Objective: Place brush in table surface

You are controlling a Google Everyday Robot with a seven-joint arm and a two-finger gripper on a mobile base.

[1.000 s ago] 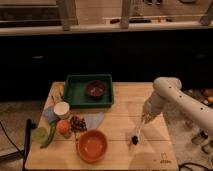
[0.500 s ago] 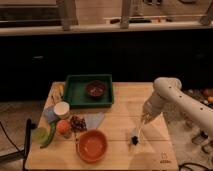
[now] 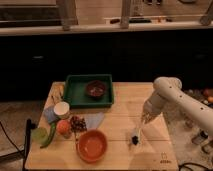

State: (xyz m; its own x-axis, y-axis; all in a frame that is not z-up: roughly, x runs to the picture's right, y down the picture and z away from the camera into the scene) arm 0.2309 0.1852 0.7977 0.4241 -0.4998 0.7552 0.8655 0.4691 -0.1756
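Observation:
The brush (image 3: pixel 137 133) has a slim whitish handle and a dark round bristle head; its head rests on or just above the light tan table surface (image 3: pixel 120 150), right of the orange bowl (image 3: pixel 92 146). My gripper (image 3: pixel 145 119) is at the upper end of the brush handle, hanging from the white arm (image 3: pixel 180 100) that comes in from the right. The handle slants up toward the gripper.
A dark green tray (image 3: pixel 89 91) with a dark bowl (image 3: pixel 96 89) stands at the back. At the left are a white cup (image 3: pixel 62 109), an orange fruit (image 3: pixel 63 127), a green vegetable (image 3: pixel 49 136), dark berries (image 3: pixel 77 123) and a bluish cloth (image 3: pixel 95 119).

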